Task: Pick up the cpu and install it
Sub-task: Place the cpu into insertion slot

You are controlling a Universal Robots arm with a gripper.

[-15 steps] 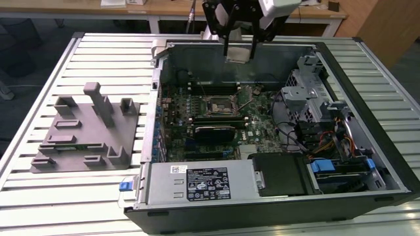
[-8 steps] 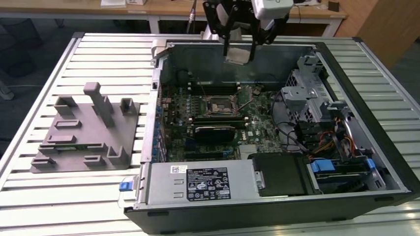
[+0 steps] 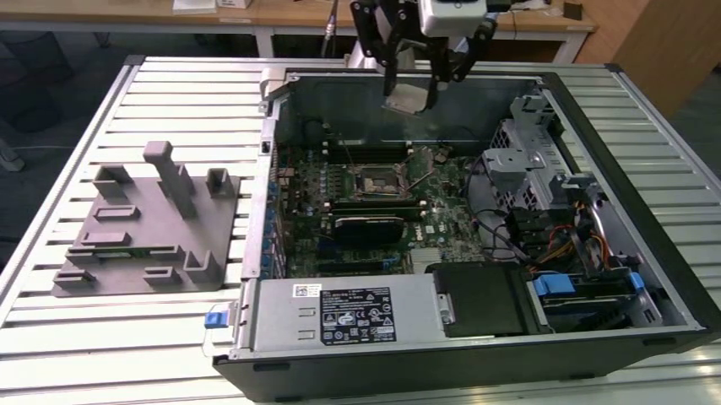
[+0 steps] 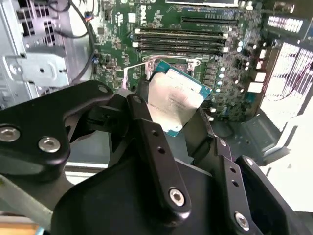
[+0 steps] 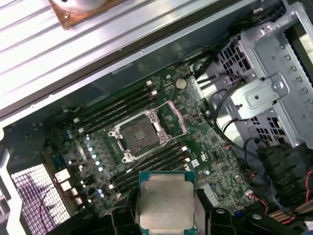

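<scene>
Gripper (image 3: 413, 80) is clamping the cpu (image 3: 408, 94) by opp. edges, jaws closed to its width, at top centre of exterior view; socket (image 3: 374, 179) is sitting further down-frame. The cpu is prob. handling light, stiff, fragile underneath: edge grip only.

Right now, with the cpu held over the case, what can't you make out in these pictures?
- The cpu: its underside faces away in both wrist views.
- The socket: its pins are too small to judge in the first wrist view; in the second wrist view the cpu covers most of it.
- The gripper: its contact with the cpu's edges is hidden by its own black links in the second wrist view.
</scene>
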